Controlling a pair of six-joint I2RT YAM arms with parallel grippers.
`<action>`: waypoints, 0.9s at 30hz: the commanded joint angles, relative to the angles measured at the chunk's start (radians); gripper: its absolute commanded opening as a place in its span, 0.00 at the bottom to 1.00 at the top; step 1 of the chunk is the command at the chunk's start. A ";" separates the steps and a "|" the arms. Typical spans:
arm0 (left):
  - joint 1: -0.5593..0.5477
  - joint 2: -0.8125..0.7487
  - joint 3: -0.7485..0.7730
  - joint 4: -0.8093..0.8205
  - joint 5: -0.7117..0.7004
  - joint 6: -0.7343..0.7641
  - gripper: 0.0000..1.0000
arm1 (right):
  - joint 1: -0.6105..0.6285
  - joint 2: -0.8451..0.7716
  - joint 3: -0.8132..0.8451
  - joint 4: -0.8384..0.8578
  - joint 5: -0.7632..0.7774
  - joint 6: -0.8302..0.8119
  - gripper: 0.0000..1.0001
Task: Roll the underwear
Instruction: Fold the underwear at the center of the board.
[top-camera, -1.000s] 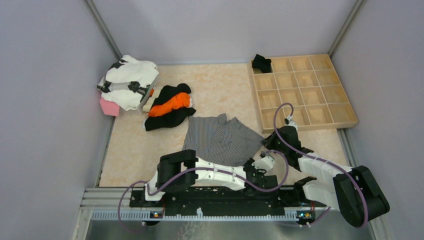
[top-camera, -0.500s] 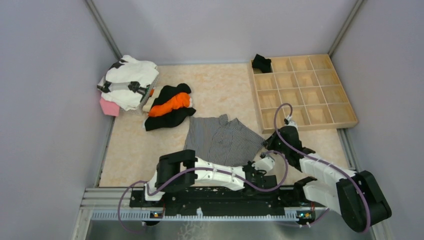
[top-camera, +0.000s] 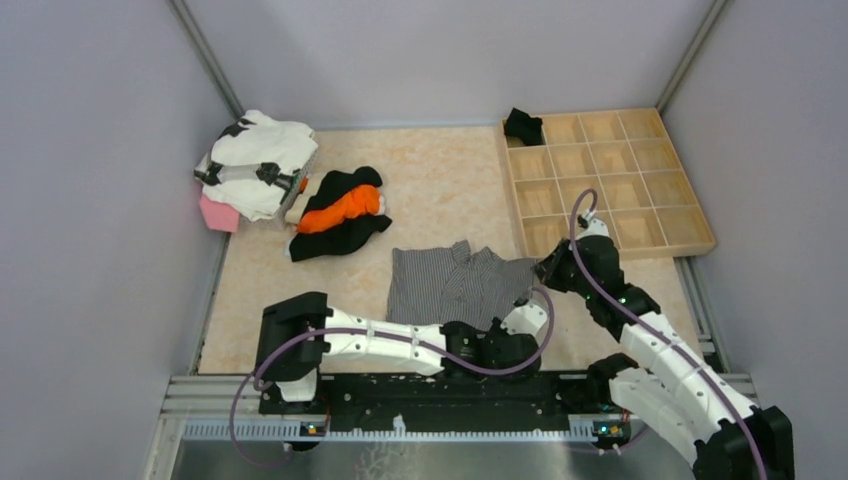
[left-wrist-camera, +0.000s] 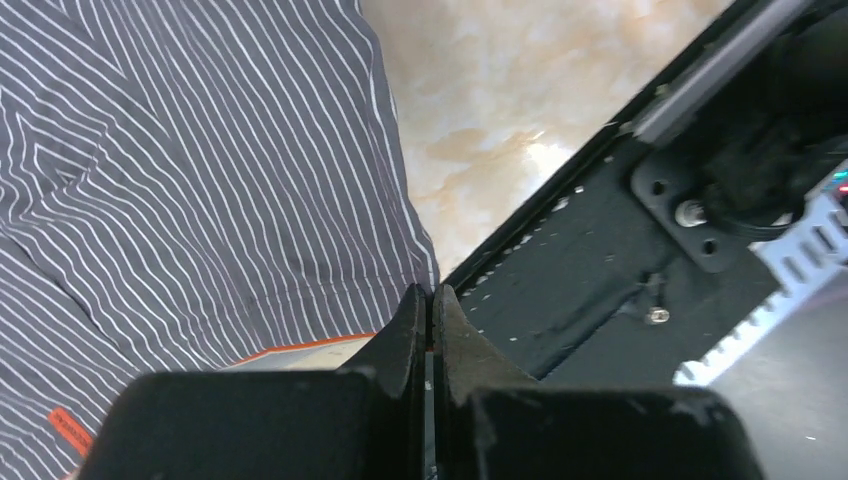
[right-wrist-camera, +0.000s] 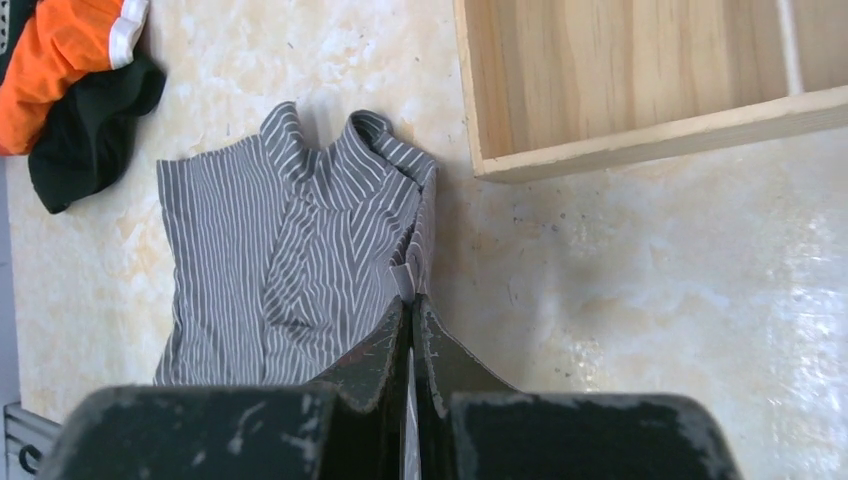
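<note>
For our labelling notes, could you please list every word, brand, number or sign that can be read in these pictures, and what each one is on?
No text can be read in any view.
Orange tag on the striped underwear: too small and blurred to read.
Tray and table: no lettering visible.

Grey striped underwear (top-camera: 450, 285), plain black underwear (top-camera: 522, 124)
</note>
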 joint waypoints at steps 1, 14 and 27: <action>0.010 -0.046 -0.016 0.148 0.071 0.031 0.00 | -0.007 -0.031 0.114 -0.166 0.079 -0.077 0.00; 0.157 -0.222 -0.213 0.355 0.259 -0.022 0.00 | -0.006 0.113 0.301 -0.188 -0.115 -0.172 0.00; 0.218 -0.561 -0.484 0.326 0.186 -0.146 0.00 | 0.210 0.443 0.517 -0.067 -0.065 -0.133 0.00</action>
